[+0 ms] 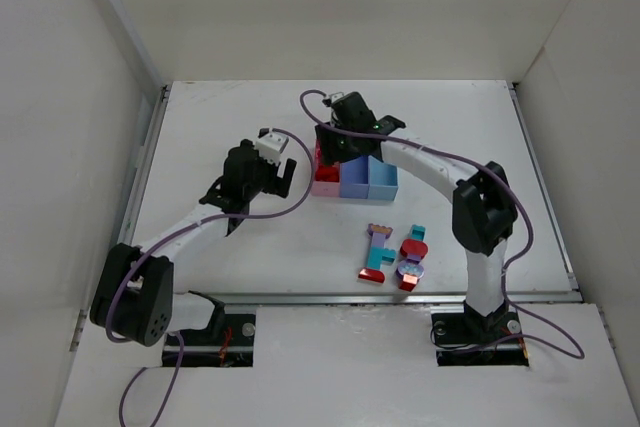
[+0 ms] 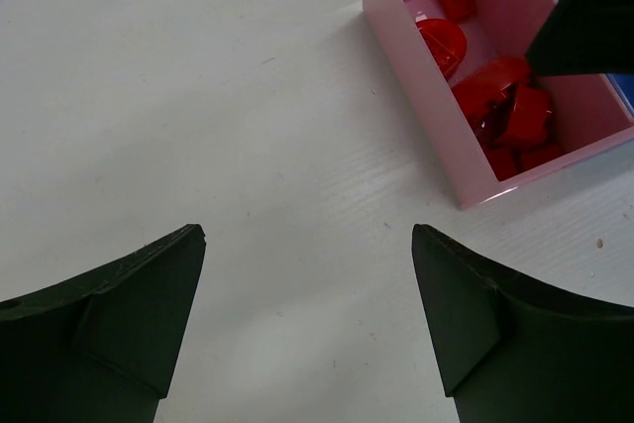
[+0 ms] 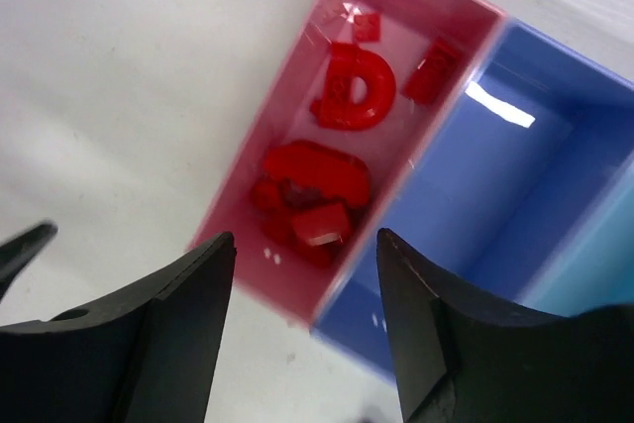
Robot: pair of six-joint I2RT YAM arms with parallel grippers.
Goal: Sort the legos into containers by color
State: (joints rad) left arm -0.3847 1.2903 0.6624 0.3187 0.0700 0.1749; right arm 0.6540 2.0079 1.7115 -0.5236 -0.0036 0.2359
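The left gripper [image 2: 307, 245] is held over bare table with its jaws apart and empty, just beside the pink bin [image 2: 408, 96]. Red legos [image 3: 317, 185] are collected in that bin. Above it, the right gripper [image 3: 305, 245] is spread wide with nothing held. The purple-blue bin [image 3: 466, 195] appears unfilled. A fetch step is judged next: the mixed clumps [image 1: 378, 252] near the right base must be grasped and separated by color.
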